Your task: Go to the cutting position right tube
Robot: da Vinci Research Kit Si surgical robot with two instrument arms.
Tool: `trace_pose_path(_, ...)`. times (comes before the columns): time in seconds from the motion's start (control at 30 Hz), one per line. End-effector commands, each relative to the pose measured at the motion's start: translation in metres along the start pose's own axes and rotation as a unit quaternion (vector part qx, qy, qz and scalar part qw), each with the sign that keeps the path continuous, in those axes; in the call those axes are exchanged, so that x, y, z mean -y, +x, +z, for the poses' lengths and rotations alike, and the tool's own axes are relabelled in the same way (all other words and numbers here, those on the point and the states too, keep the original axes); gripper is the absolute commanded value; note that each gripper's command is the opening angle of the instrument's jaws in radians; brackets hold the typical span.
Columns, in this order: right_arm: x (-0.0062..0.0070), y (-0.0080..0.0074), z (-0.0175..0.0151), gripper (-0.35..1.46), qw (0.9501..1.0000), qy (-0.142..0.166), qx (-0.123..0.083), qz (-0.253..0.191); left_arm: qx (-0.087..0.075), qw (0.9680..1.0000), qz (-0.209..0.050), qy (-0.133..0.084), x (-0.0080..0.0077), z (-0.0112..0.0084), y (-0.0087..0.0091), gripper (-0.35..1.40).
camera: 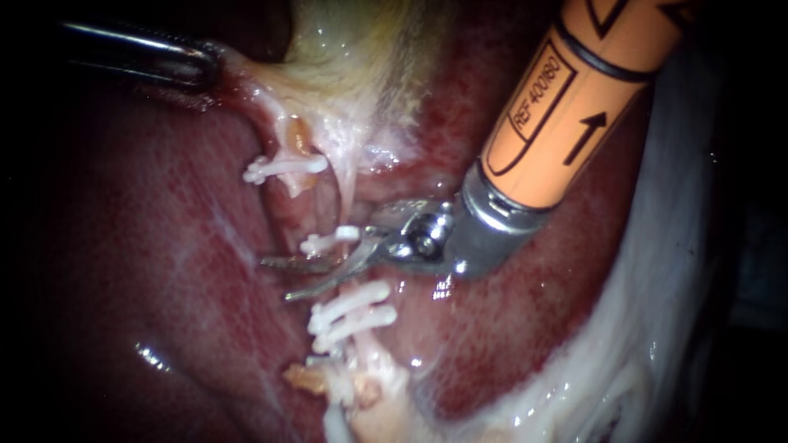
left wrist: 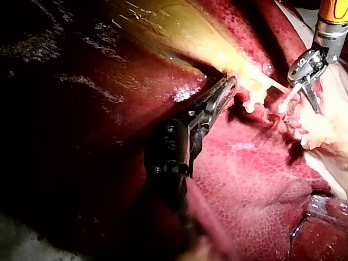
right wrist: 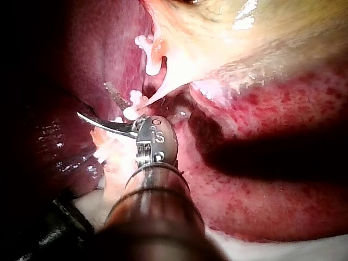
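Observation:
My right instrument [camera: 277, 279], on an orange shaft from the upper right, ends in two thin blades that stand open. The blades reach across the pale right tube [camera: 348, 201], just below a white clip [camera: 328, 240] and above two more clips [camera: 353, 313]. Whether the tube lies between the blades is unclear. A separate clip [camera: 283, 168] sits on the left tube. My left instrument [camera: 197, 67], at the upper left, is shut on pale gallbladder tissue [camera: 246, 78] and holds it taut. In the right wrist view the open blades [right wrist: 95, 103] lie beside a clip [right wrist: 133, 109].
Dark red liver [camera: 148, 271] surrounds the tubes on the left and lower right. The yellowish gallbladder [camera: 361, 57] hangs above. White fatty tissue [camera: 657, 312] runs down the right side. A frayed yellow stump [camera: 308, 379] lies below the lower clips.

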Motion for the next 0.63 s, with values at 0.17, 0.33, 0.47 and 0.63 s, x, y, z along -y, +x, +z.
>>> trace_pose_path(0.17, 0.0004, 0.0002, 0.0001, 1.33, 1.0000, 0.003, -0.001, 0.000, 0.000, 1.0000, 0.000, -0.001, 0.0000, 0.0000, 0.0000, -0.35)
trace_pose_path(0.33, 0.0003, 0.0002, 0.0001, 1.33, 1.0000, 0.004, -0.002, 0.000, 0.000, 1.0000, 0.000, -0.001, 0.0000, -0.0001, 0.0000, -0.35)
trace_pose_path(0.47, 0.0003, 0.0002, 0.0001, 1.35, 1.0000, 0.005, -0.001, 0.000, 0.000, 1.0000, 0.000, -0.001, 0.0000, 0.0000, 0.0001, -0.35)
trace_pose_path(0.63, 0.0003, 0.0001, 0.0001, 1.35, 1.0000, 0.005, -0.001, 0.000, 0.000, 1.0000, 0.000, -0.001, 0.0000, 0.0000, 0.0001, -0.35)
